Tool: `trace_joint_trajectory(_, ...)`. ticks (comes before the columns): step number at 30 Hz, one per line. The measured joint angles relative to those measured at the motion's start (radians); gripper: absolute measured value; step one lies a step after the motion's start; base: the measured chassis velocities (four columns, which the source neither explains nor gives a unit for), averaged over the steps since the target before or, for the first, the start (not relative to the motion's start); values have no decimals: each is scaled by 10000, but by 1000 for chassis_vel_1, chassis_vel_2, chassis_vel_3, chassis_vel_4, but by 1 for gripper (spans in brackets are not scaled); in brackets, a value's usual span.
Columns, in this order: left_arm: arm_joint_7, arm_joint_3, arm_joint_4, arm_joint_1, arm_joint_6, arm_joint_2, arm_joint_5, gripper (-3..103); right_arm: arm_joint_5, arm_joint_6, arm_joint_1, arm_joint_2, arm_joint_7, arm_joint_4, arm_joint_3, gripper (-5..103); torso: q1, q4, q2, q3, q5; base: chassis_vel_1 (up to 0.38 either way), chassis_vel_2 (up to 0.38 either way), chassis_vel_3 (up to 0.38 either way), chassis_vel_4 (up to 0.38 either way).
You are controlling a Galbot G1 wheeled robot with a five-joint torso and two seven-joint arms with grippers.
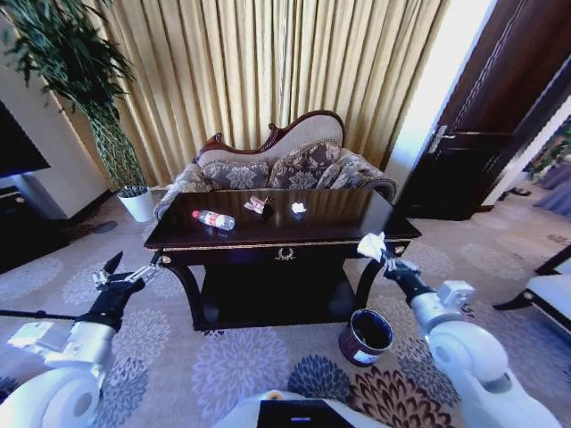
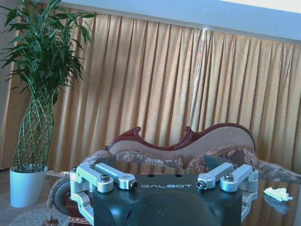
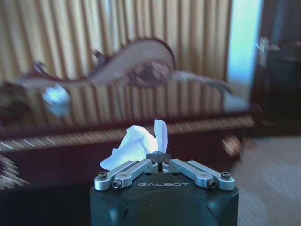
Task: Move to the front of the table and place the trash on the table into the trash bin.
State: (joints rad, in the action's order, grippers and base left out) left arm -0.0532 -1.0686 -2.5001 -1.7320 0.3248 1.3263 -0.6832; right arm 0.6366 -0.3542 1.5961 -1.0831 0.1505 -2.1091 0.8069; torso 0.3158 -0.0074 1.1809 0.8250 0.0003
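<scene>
The dark glossy table [image 1: 357, 227] stands in front of me. On it lie a clear bottle with a red label [image 1: 214, 219], a brownish wrapper [image 1: 258, 204] and a white paper bit [image 1: 299, 208]; that paper bit [image 2: 277, 193] also lies on the tabletop in the left wrist view. My right gripper [image 1: 382, 254] hovers at the table's front right corner, shut on a white crumpled paper [image 1: 371, 243]. The right wrist view has this paper [image 3: 134, 143] pinched in the same gripper [image 3: 158, 157]. The dark round trash bin [image 1: 366, 337] sits on the carpet below and slightly inward of that gripper. My left gripper [image 1: 129, 270] is open and holds nothing, left of the table.
A sofa [image 1: 285, 160] stands behind the table against the curtains. A white plant pot [image 1: 136, 204] sits at the back left, and a dark door [image 1: 486, 134] at the right. A chair [image 1: 549, 290] is at the far right. Patterned carpet surrounds the table.
</scene>
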Motion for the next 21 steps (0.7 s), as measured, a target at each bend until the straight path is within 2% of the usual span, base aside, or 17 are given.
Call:
trace_joint_trajectory(2, 1, -12, 1, -7, 0, 10, -4, 100, -58, 116, -12, -1, -35, 390, -23, 0, 1, 1, 0, 0, -1, 0, 0, 0, 0)
trace_joint_trajectory(5, 9, -48, 0, -18, -5, 52, -11, 100, -470, 553, -216, -2, -215, 2289, -149, 0, 0, -1, 0, 0, -1, 0, 0, 0, 0)
trace_joint_trajectory(8, 8, -48, 0, -15, -5, 75, -12, 100, -671, 727, -386, -7, -240, 3100, -221, 0, -1, -1, 1, -2, 0, 0, 0, 0, 0)
trace_joint_trajectory(11, 32, -49, 0, -15, -8, 115, -27, 100, -859, 984, -932, 27, -379, 4964, -459, 0, -2, -1, 1, -2, -1, 0, 0, 0, 0)
trace_joint_trajectory(15, 70, -63, 0, -16, -11, 117, -47, 100, -987, 1109, -1258, 79, -569, 5791, -575, 0, -1, 0, 0, -1, -1, 0, 0, 0, 0)
trace_joint_trajectory(18, 89, -105, 0, -23, -20, 128, -88, 100, -1444, 1426, -2073, 119, -685, 7495, -839, 0, -2, 1, 1, -1, -2, 0, 0, 0, 0)
trace_joint_trajectory(21, 95, -109, 0, -22, -37, 133, -99, 100, -1635, 1582, -2347, 153, -690, 8097, -1018, 0, -2, 0, 1, -2, -1, 0, 0, 0, 0)
